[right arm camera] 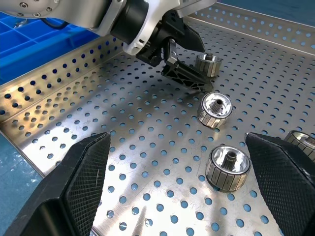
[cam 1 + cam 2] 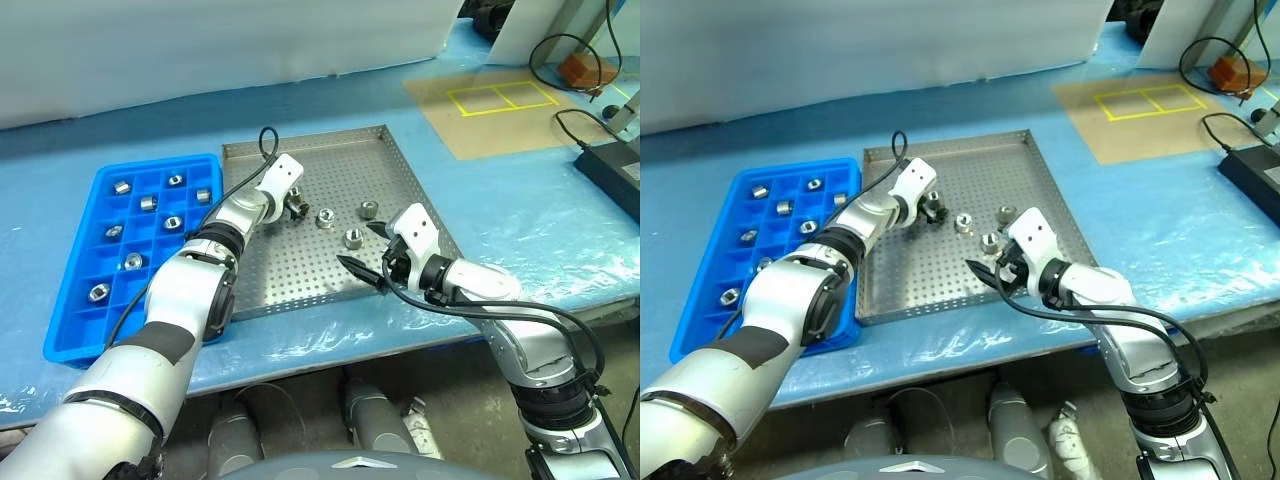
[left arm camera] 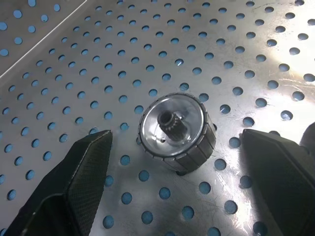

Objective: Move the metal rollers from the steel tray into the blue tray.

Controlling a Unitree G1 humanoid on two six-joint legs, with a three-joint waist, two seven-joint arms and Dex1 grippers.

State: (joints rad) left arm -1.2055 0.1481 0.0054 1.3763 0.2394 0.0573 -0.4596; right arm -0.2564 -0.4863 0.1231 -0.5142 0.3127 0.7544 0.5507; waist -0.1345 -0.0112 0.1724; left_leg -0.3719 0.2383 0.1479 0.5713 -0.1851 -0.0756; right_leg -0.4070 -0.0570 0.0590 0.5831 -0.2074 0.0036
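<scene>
With my left gripper (image 3: 172, 196) spread wide around a roller (image 3: 177, 132) on the steel tray (image 2: 300, 275), I judge the pick underway: next, close, lift, carry left to the blue tray (image 2: 75, 320); my right gripper (image 1: 182, 191) hovers open.

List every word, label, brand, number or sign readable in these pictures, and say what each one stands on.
None: no readable text.
The steel tray, the blue tray and the metal rollers bear no lettering.
The black box at the table's right edge shows no legible label.
The yellow tape outline on the brown sheet is two empty rectangles, not a word or number.
</scene>
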